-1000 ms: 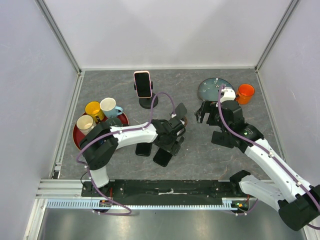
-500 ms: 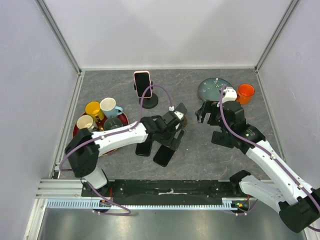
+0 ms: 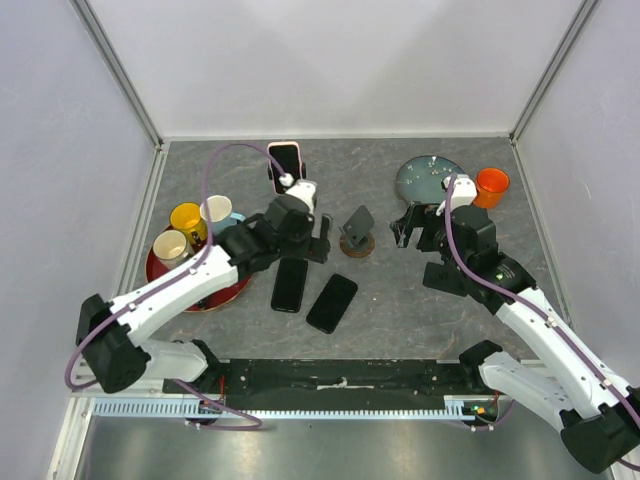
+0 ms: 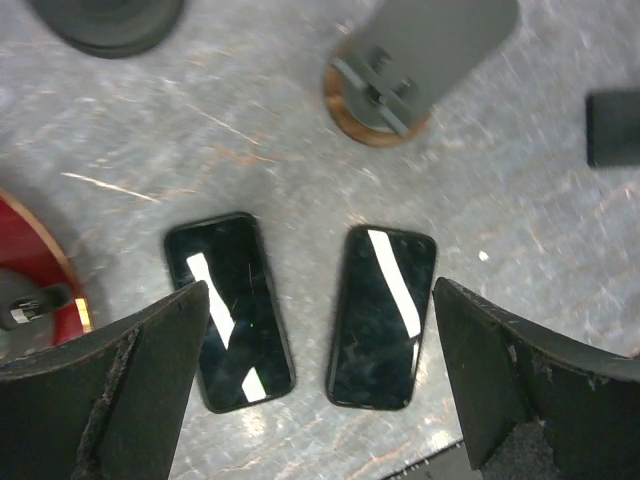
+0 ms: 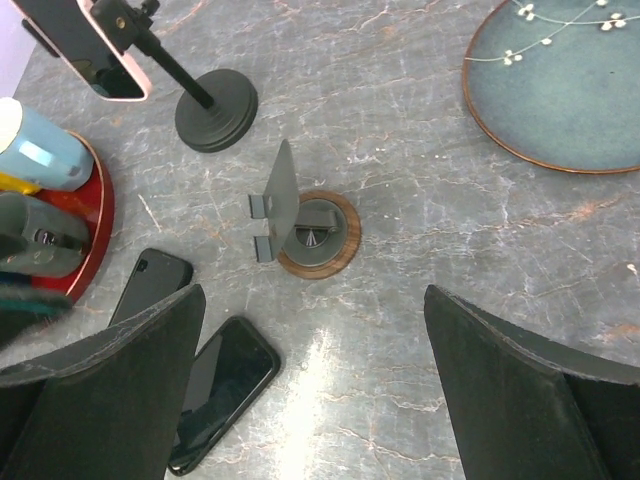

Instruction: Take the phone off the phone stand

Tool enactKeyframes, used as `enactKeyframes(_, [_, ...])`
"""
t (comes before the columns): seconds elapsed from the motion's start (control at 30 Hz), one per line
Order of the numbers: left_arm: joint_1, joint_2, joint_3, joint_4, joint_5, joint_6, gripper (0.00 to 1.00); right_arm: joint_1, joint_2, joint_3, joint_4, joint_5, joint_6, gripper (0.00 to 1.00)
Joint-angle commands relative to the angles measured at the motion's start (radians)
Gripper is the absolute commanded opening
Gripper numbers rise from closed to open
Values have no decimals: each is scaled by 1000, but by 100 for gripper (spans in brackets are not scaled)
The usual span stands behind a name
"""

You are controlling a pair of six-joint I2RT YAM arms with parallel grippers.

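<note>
A phone in a pink case [image 3: 285, 166] is clamped upright in a tall stand with a round black base [image 3: 297, 205]; both also show in the right wrist view, the phone [image 5: 85, 45] and the base [image 5: 215, 110]. My left gripper [image 3: 321, 240] is open and empty, just right of that base, looking down on two black phones [image 4: 230, 310] [image 4: 382, 315] lying flat. A small grey stand on a wooden disc [image 3: 357, 233] is empty. My right gripper [image 3: 410, 225] is open and empty, right of the small stand [image 5: 305, 225].
A red tray [image 3: 160, 275] with several mugs sits at the left. A blue-grey plate [image 3: 428, 178] and an orange cup [image 3: 491, 186] stand at the back right. The two black phones [image 3: 289, 284] [image 3: 332, 302] lie near the front middle.
My left arm has swung back and to the left, off the two black phones, to beside the tall stand's base. The small stand is now uncovered. The right arm has barely moved.
</note>
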Motion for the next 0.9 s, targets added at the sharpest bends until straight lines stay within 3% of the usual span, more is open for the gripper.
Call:
enactKeyframes(0.0, [107,-84,-22,47,-62,-4,100,2,-12,-26,83,-68,-27,98])
enactKeyframes(0.23, [244,-47,71,68,-139,64,100,0,6,-46,121,-153,-41,98])
enactKeyframes(0.5, [265,-33,143,64,-139,118,100,-1,135,-57,179,-178,6,96])
enactKeyframes(0.7, [267,-136,127,39,-157,174,100,-27,314,-14,259,-222,53,91])
enactKeyframes(0.87, [267,-229,79,56,-151,246,100,-66,463,1,386,-323,126,77])
